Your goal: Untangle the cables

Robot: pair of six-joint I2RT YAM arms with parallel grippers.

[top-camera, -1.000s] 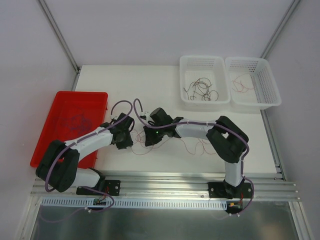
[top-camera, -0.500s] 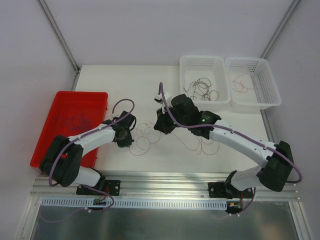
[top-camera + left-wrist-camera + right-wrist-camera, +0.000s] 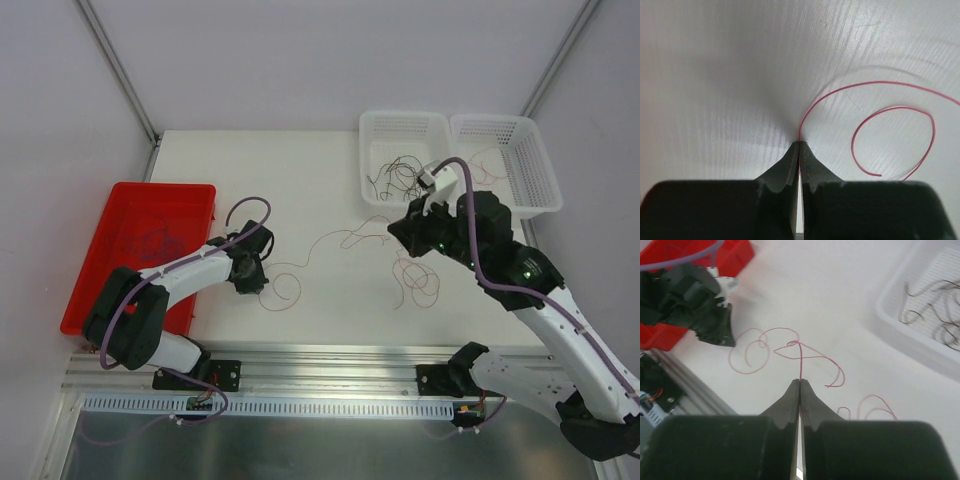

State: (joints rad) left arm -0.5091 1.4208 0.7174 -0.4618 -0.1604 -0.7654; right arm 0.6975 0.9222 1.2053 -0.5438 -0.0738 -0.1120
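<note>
Purple cables (image 3: 150, 240) lie bunched inside the red tray (image 3: 165, 187). Just right of the tray, the left fingers (image 3: 799, 146) are closed, pinching a pink-red cable (image 3: 840, 92) on the white counter (image 3: 260, 180). Farther right of the tray, the right fingers (image 3: 800, 384) are closed on a pink-red strand (image 3: 801, 362) above the counter. Farthest from the tray, red cables (image 3: 405, 180) lie in a white basket (image 3: 405, 116).

The red wire (image 3: 875, 82) vanishes between the pressed tips of my left gripper (image 3: 799, 145), and its far arc runs off the right edge. My right gripper (image 3: 799, 382) swallows a red strand (image 3: 801, 362) the same way. I cannot tell whether both are one wire. From that wrist the basket (image 3: 910, 342) and red tray (image 3: 737, 250) are cropped. From above, the purple wires (image 3: 150, 240) are too faint to trace, and my right arm (image 3: 575, 325) leaves the corner.
</note>
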